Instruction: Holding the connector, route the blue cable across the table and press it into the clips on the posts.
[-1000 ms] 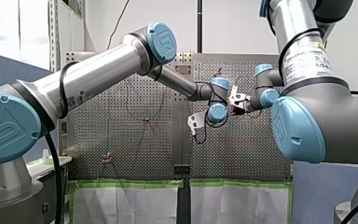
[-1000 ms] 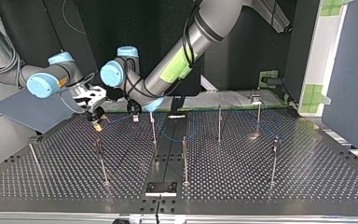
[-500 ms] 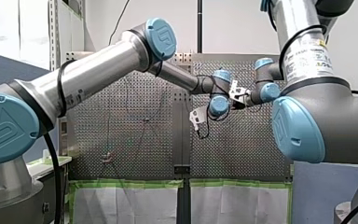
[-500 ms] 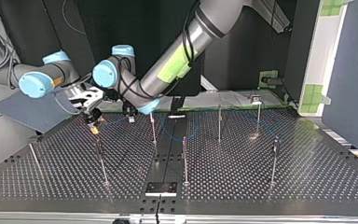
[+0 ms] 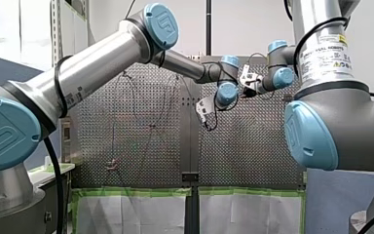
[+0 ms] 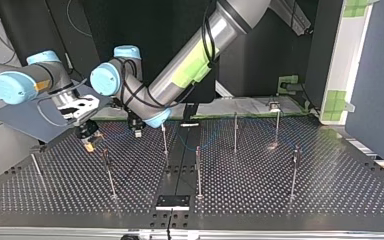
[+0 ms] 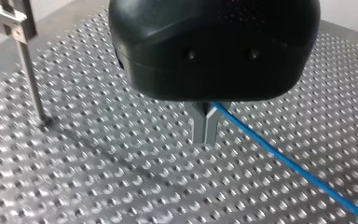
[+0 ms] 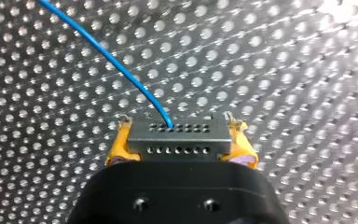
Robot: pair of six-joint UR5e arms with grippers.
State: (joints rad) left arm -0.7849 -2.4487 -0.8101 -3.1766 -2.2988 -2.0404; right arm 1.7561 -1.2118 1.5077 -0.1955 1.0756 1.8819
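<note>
**Connector pinched in my right end effector (image 8: 178,134); blue cable (image 8: 107,56) caught in my left end effector (image 7: 206,126).**

The grey connector (image 8: 177,144) is clamped between the yellow pads (image 8: 120,147) of my right end effector, above the perforated tabletop (image 8: 284,70), and the blue cable is seen leaving the connector's face. The metal fingers of my left end effector are pressed together, with the cable emerging from between them near their root and trailing away over the tabletop. In the top view, both end effectors are placed near each other at the far left of the tabletop, beside a post (image 6: 164,141). From there the cable is faintly traced towards the posts at the view's right.
</note>
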